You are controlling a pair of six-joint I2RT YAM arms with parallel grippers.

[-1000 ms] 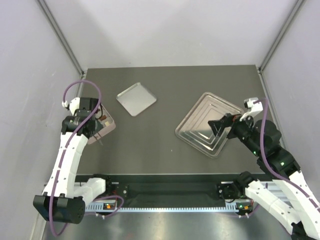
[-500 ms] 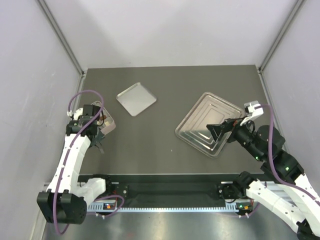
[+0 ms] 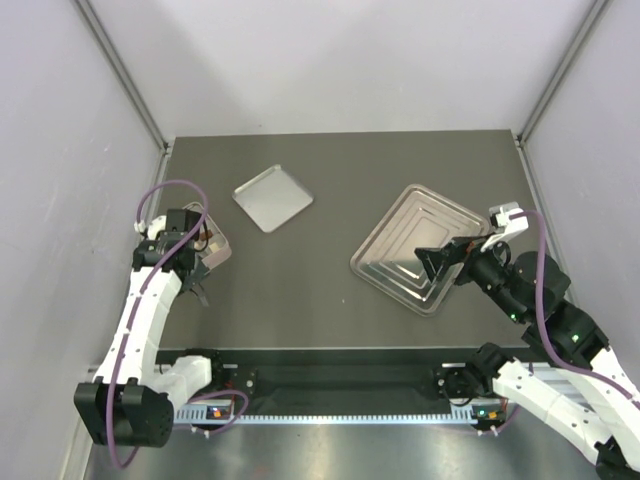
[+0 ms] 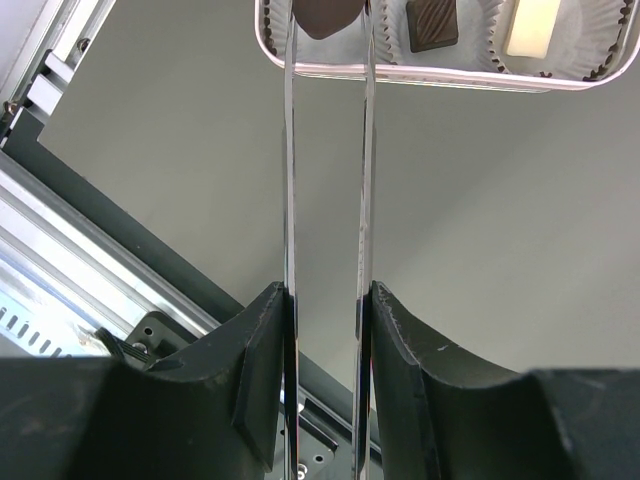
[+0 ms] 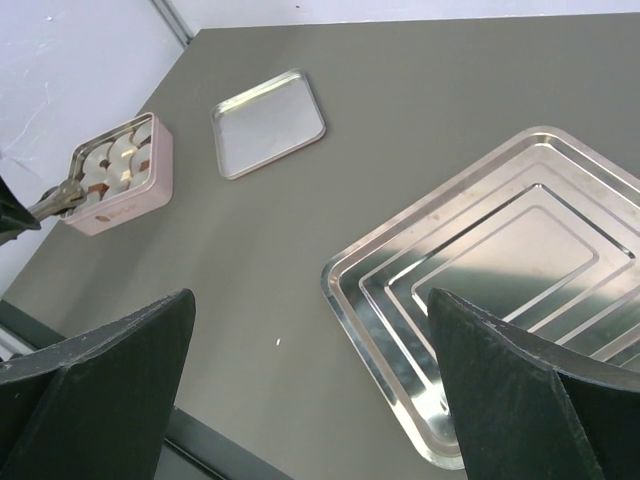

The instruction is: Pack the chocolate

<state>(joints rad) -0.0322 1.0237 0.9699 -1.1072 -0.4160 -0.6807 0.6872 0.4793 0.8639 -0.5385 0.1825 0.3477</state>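
As the left pincer (image 4: pixel 327 300) presses its jaws against a pair of slim metal tongs (image 4: pixel 289 180), the blades reach out to the near-left corner of a pink tin (image 4: pixel 430 78), nipping a dark brown chocolate (image 4: pixel 325 15) between their tips. Whether that piece already sits in its compartment or hangs just above it cannot be told from the wrist view.

Beside it in the tin, a square dark chocolate (image 4: pixel 432 22) and a cream-white piece (image 4: pixel 530 25) lie in white paper cups (image 4: pixel 600 40). More cups show further back in the right wrist view, too small to count what fills them.

Across the grey worktop (image 3: pixel 320 270), the right pincer (image 5: pixel 310 300) hovers with jaws spread wide and nothing between them, at the near edge of a stepped steel tray (image 5: pixel 480 260). The tray shows no chocolate on any part in view. A flat silver lid (image 5: pixel 268 122) lies on its own between tin and tray, well apart from both.

By these signs the packing looks close to finished. The piece in the tongs may be the last, since no loose chocolate shows elsewhere. Left to do, it seems: seat that piece, draw the tongs clear, and perhaps fit the lid, which is still off.
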